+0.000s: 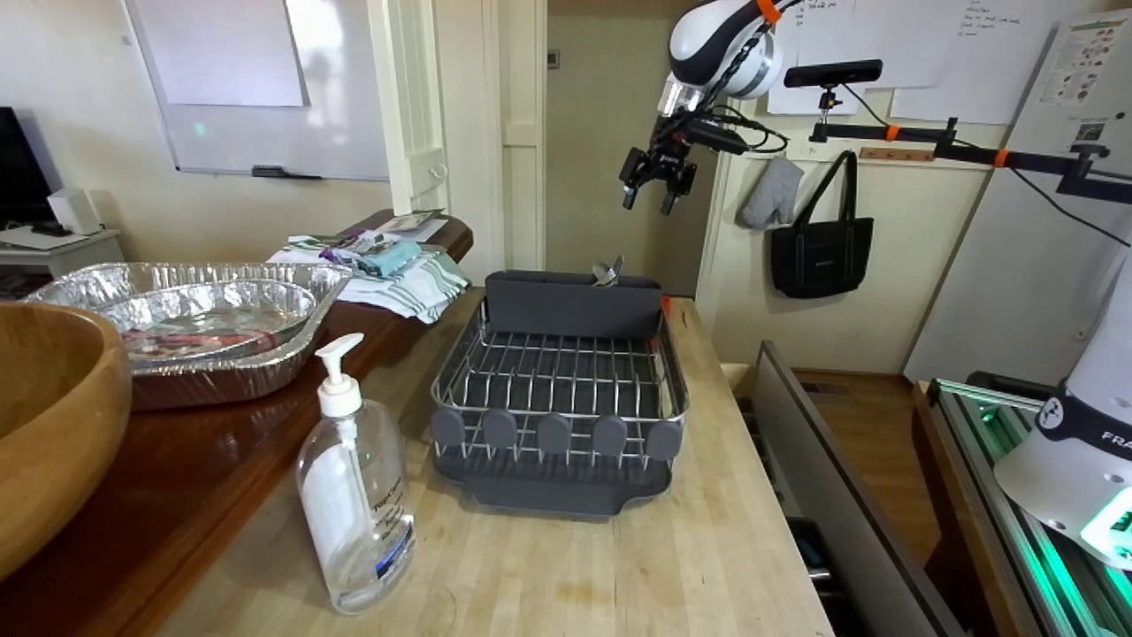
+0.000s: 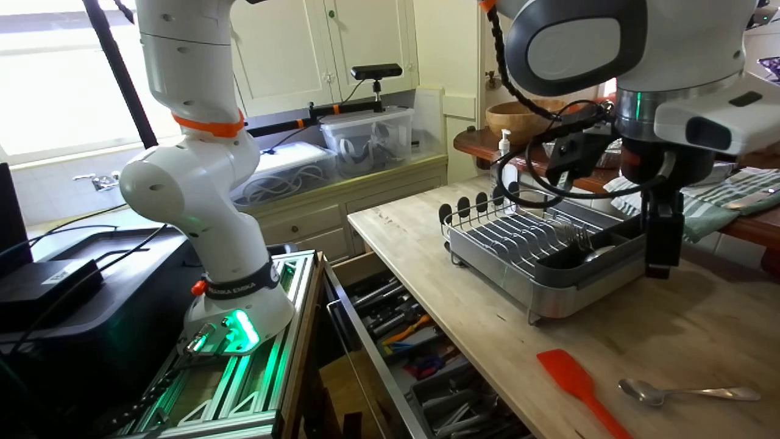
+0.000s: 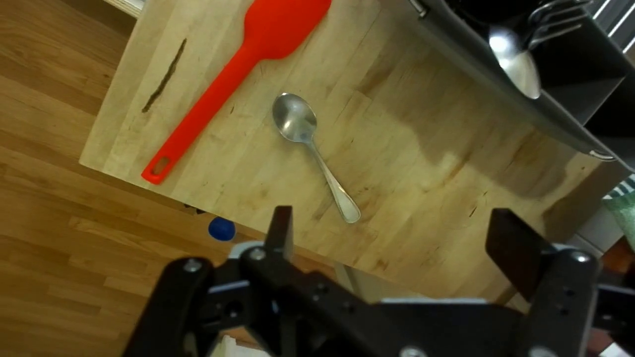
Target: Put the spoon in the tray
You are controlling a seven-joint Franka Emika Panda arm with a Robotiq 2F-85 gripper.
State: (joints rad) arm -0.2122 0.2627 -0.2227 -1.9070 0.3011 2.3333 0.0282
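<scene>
The spoon (image 3: pixel 329 177) is a slim metal utensil lying flat on the wooden table. It also shows in an exterior view (image 2: pixel 688 392), beside a red spatula. The dark grey utensil tray (image 1: pixel 573 306) sits at one end of the dish rack. It also shows in an exterior view (image 2: pixel 557 274) and at the upper right of the wrist view (image 3: pixel 588 96). Another spoon (image 3: pixel 521 74) and a fork (image 3: pixel 558 22) rest in it. My gripper (image 3: pixel 394 213) is open and empty, above the table and apart from the spoon. It shows in both exterior views (image 1: pixel 648 202) (image 2: pixel 663 268).
A red spatula (image 3: pixel 213 106) lies next to the spoon. The wire dish rack (image 1: pixel 566 389) stands on the table. A pump bottle (image 1: pixel 358 495) is near it. An open drawer (image 2: pixel 378 341) of utensils runs along the table edge. Foil pans (image 1: pixel 265 380) and a wooden bowl (image 1: pixel 62 425) stand alongside.
</scene>
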